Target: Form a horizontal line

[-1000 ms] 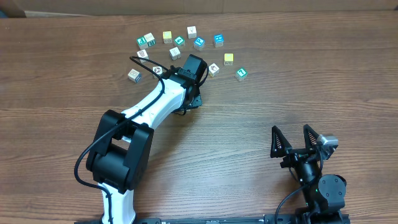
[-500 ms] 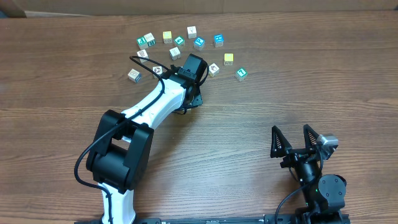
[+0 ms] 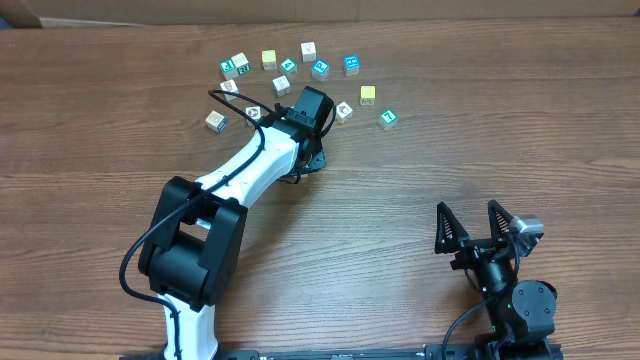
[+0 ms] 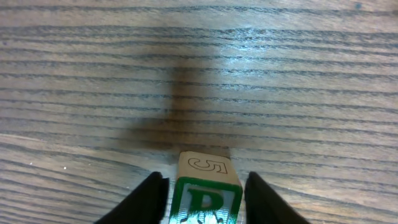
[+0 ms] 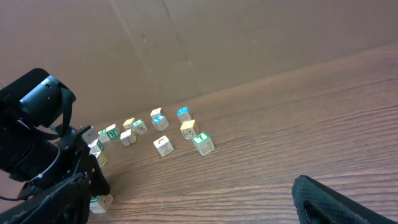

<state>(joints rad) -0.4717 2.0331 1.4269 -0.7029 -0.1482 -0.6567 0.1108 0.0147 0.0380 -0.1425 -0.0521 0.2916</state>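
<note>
Left wrist view: looking down on the green-R cube (image 4: 205, 200), upright on the bench (image 4: 267, 74), set closely between the two fingers of the left hand (image 4: 205, 180); cannot tell whether gripped or only flanked. Overhead: reaching among scattered cubes at the far side, one white-faced cube (image 3: 253, 114) on one side, another white-faced cube (image 3: 343, 111) on the other, not lined up. Near the front corner, right hand (image 3: 466, 208) spread wide, holding nothing.

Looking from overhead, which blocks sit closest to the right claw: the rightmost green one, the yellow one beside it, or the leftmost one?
1. The green cube, rightmost of the cluster, is nearest the right gripper.
2. The yellow cube, just up-left of it.
3. The leftmost cube, at the cluster's far end.
</note>
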